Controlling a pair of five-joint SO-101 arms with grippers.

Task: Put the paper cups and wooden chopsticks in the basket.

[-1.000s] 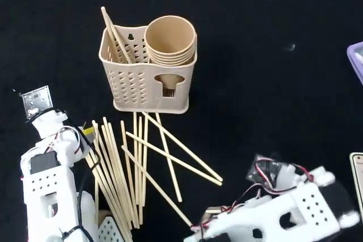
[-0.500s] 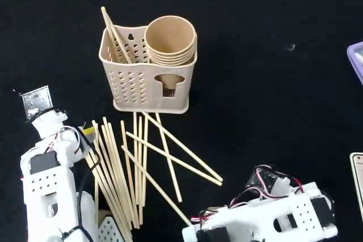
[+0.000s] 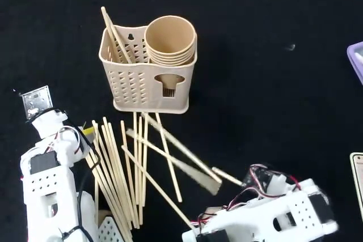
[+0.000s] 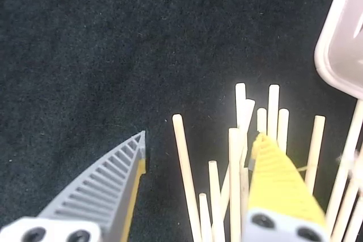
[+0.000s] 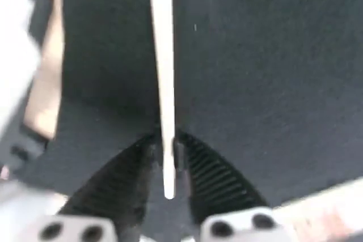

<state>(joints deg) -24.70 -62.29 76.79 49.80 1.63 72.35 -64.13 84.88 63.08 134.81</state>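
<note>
I'm seeing my right gripper (image 5: 165, 152) pinching one chopstick (image 5: 161, 55) near its end, while my left gripper (image 4: 198, 143) is hanging wide open over the loose chopsticks (image 3: 122, 168) lying near the basket (image 3: 142, 86) that is holding the cups (image 3: 170, 35).

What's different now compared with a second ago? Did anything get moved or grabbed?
The right arm swung in toward the loose sticks, and the right gripper now pinches one chopstick. The two long crossed chopsticks nearby have shifted and look blurred. The basket, the cups in it, the left pile of chopsticks and the left arm stayed put.
</note>
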